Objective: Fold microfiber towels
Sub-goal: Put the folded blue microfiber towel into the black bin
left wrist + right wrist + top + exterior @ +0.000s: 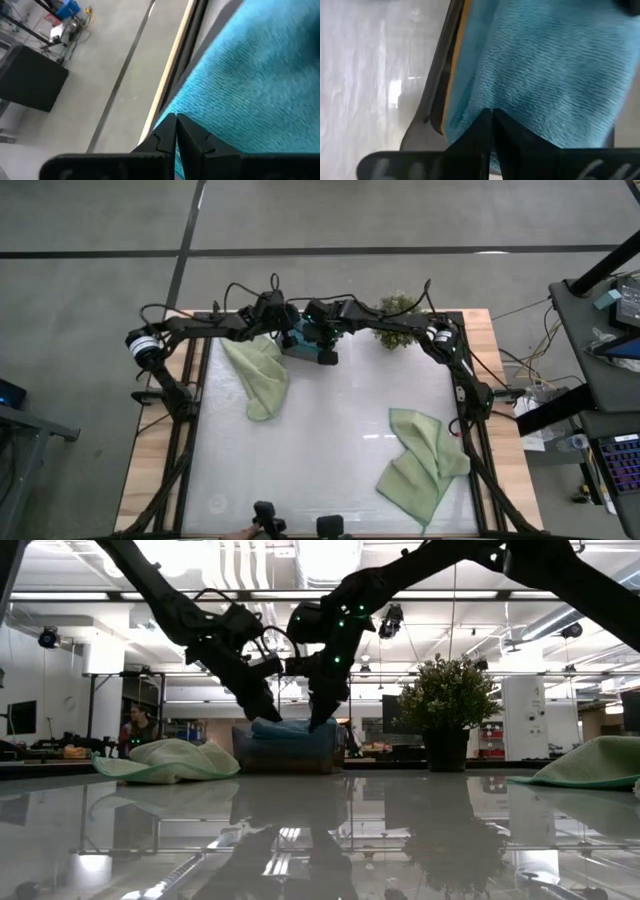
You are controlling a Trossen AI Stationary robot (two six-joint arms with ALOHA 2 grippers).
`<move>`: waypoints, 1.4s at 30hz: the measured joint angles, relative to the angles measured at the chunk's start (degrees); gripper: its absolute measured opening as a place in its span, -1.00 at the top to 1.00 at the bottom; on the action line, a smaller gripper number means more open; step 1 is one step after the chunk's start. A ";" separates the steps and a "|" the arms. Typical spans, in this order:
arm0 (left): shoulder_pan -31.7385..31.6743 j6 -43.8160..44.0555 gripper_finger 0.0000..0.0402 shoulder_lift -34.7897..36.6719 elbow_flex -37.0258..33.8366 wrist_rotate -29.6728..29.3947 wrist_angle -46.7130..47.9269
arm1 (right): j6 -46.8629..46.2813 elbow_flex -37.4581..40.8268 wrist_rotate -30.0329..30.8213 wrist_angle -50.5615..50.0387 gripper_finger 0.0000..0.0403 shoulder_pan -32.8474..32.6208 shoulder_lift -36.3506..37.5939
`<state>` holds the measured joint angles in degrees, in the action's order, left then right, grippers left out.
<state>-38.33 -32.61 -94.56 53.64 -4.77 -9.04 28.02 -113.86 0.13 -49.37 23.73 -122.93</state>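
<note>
I have the teal towel [305, 340] at twelve o'clock on the table [320, 440], lying on the dark tray [285, 752]. Both the left gripper [283, 330] and right gripper [322, 332] are shut empty, pressing on it. I judge this pressing it down; next, leave it there. Green towels [258, 375] wait at ten and five.

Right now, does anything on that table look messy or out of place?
Two sage green towels lie crumpled, unfolded: one near the left arm, one at the table's right front. Both end effectors, left and right, are shut empty, pressing on the teal towel at the back.
</note>
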 joint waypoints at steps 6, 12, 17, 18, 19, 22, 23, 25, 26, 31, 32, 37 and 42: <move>0.04 0.77 1.00 1.15 -0.10 -1.23 5.50 | 0.89 0.18 0.51 -1.42 0.95 0.31 1.69; 0.05 0.82 1.00 3.39 -0.21 -4.59 8.87 | 1.08 0.20 0.42 -1.54 0.95 0.28 2.84; 0.07 0.77 1.00 6.80 -0.21 -4.64 9.01 | -0.03 0.26 0.02 -2.59 0.95 0.28 3.41; 0.07 0.77 1.00 7.45 -0.21 -3.74 9.32 | -0.27 0.28 -0.01 -2.78 0.95 0.28 3.67; 0.07 0.78 1.00 7.97 -0.21 -2.22 9.84 | -0.62 0.28 -0.01 -2.94 0.95 0.30 3.95; 0.09 0.78 1.00 8.43 -0.54 4.60 11.04 | -1.09 0.77 -0.04 -2.12 0.95 0.52 4.71; 0.10 0.78 1.00 8.10 -0.75 6.63 11.08 | -1.11 1.18 -0.10 -0.95 0.95 0.69 4.94; 0.15 0.81 1.00 6.96 -0.80 8.67 11.02 | -1.57 2.58 -0.12 2.95 0.95 1.10 5.06; 0.14 0.83 1.00 6.34 -0.86 8.73 11.08 | -1.94 3.64 -0.12 5.22 0.95 1.43 5.10; 0.09 3.06 1.00 4.00 -1.03 8.69 11.84 | -3.16 9.85 -0.15 11.50 0.95 2.54 5.15; 0.09 3.44 1.00 3.85 -1.06 8.71 11.80 | -3.22 11.05 -0.20 11.86 0.95 2.56 5.15; 0.12 5.19 1.00 3.74 -2.22 8.69 11.78 | -3.84 14.29 -0.60 12.06 0.95 2.49 5.33; 0.13 5.45 1.00 3.74 -2.68 7.40 12.80 | -2.88 13.89 -0.56 10.98 0.95 2.15 6.32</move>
<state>-38.20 -27.16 -90.83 50.96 2.64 3.76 25.14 -99.97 -0.43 -38.39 25.88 -116.60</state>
